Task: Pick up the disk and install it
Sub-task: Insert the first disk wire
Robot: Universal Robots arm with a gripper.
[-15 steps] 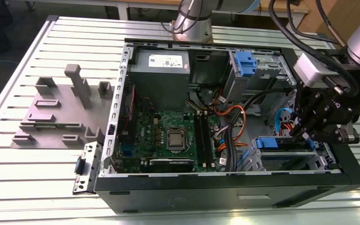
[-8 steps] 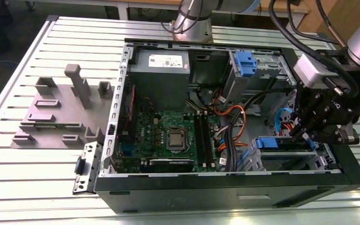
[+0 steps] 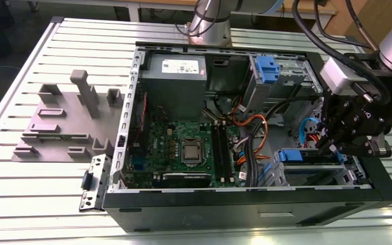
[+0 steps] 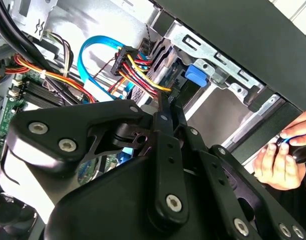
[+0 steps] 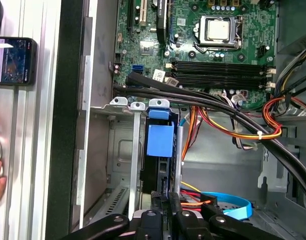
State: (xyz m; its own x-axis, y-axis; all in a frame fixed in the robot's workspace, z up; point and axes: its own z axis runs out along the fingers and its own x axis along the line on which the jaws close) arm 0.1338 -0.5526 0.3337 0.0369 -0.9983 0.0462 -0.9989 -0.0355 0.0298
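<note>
End effector [image 3: 342, 133], black, hangs inside the open computer case [image 3: 182, 204] at the exterior view's right, over the drive cage; I cannot tell whether it grips. Most of the disk [image 5: 159, 165] is buried upright in the cage slot [image 5: 135, 150], blue rail end showing. Cables [image 5: 243, 127] cross the motherboard [image 5: 203, 45]. A hand [image 4: 280, 162] is cut off by the frame edge.

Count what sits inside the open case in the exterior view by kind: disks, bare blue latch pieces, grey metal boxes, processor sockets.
disk, in the lower bay: 1
blue latch piece, in the upper bay: 1
grey metal box with a white sticker: 1
processor socket: 1
Total: 4
</note>
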